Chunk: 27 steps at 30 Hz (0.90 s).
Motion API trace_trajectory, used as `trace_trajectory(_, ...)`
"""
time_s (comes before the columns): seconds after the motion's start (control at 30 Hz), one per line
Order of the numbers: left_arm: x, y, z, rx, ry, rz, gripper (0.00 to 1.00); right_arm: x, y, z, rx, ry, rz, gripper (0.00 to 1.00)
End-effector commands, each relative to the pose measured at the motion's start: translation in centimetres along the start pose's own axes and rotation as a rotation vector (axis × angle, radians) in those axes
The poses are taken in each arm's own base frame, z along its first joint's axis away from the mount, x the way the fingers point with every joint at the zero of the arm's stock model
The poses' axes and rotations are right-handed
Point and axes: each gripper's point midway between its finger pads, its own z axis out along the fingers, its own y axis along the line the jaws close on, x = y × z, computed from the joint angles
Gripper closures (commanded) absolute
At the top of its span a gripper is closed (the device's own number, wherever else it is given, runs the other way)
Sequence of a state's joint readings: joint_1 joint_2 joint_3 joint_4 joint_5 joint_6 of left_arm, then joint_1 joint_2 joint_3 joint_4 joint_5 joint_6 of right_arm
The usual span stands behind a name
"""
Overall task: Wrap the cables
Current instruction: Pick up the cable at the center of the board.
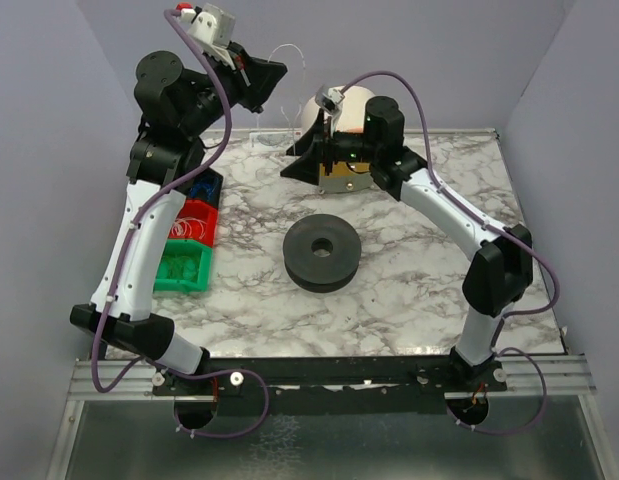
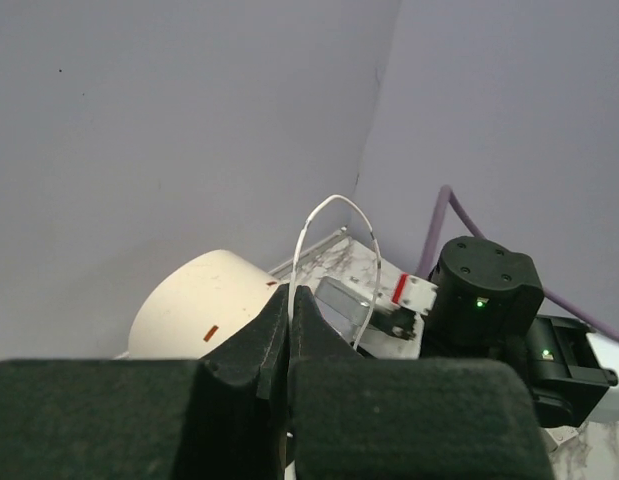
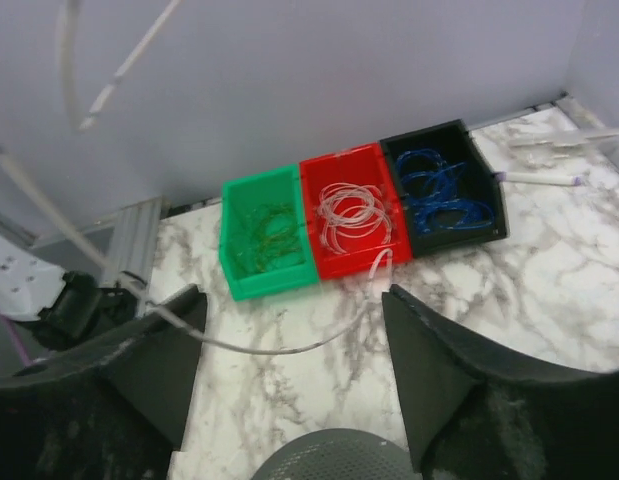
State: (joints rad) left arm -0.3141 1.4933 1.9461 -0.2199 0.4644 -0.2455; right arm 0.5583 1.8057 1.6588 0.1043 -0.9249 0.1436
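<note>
My left gripper is raised high at the back and shut on a thin whitish cable. The cable loops up from the jaws and drops toward the right arm. In the top view the cable arcs above the table's back edge. My right gripper is open, raised over the back of the table. The same cable sags across the gap between its fingers, and one end reaches toward the red bin. The dark grey spool lies flat mid-table, and its rim shows below the right jaws.
Green, red and black bins stand in a row at the left, holding green, whitish and blue wires. A white domed object and a metal block stand at the back. Purple-grey walls enclose the back and sides.
</note>
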Motion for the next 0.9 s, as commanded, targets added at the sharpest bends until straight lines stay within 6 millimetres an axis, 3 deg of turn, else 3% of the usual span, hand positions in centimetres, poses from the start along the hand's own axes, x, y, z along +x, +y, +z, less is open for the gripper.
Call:
trace_trajectory(0.0,-0.3,-0.8,-0.1,0.053,-0.014,-0.031,1.00,-1.9,-2.4,1.1,0.107,-0.045,0.085,0.39)
trace_trajectory(0.03,-0.1,-0.8,-0.2,0.055,-0.012,-0.033,1.00,-2.1,-2.9,1.2,0.134,-0.042,0.101,0.49)
trace_trajectory(0.1,0.1,-0.8,-0.2,0.053,-0.008,-0.035,1.00,-2.8,-3.9,1.0,0.194,-0.048,0.112,0.57)
trace_trajectory(0.17,-0.1,-0.7,-0.4,0.048,-0.010,-0.027,1.00,-3.3,-5.1,0.3,0.297,-0.032,0.107,0.75)
trace_trajectory(0.2,-0.4,-0.7,-0.5,0.040,-0.013,-0.016,1.00,-3.5,-5.9,-0.5,0.372,-0.021,0.100,0.83)
trace_trajectory(0.27,-1.2,-0.4,-1.0,0.009,-0.023,0.013,1.00,-4.1,-7.5,-2.9,0.556,-0.012,0.068,0.88)
trace_trajectory(0.43,-4.3,-0.1,-2.4,-0.066,-0.071,0.077,1.00,-7.1,-8.6,-12.7,1.004,-0.014,-0.175,0.88)
trace_trajectory(0.57,-6.1,-0.7,-3.0,-0.062,-0.103,0.093,1.00,-12.2,-6.5,-20.6,1.283,-0.117,-0.362,0.88)
trace_trajectory(0.73,-7.8,-1.1,-4.0,-0.063,-0.139,0.111,1.00,-17.8,-3.7,-26.6,1.468,-0.247,-0.447,0.87)
trace_trajectory(0.87,-8.5,-1.0,-5.2,-0.093,-0.150,0.138,1.00,-22.1,-1.5,-31.6,1.630,-0.334,-0.532,0.81)
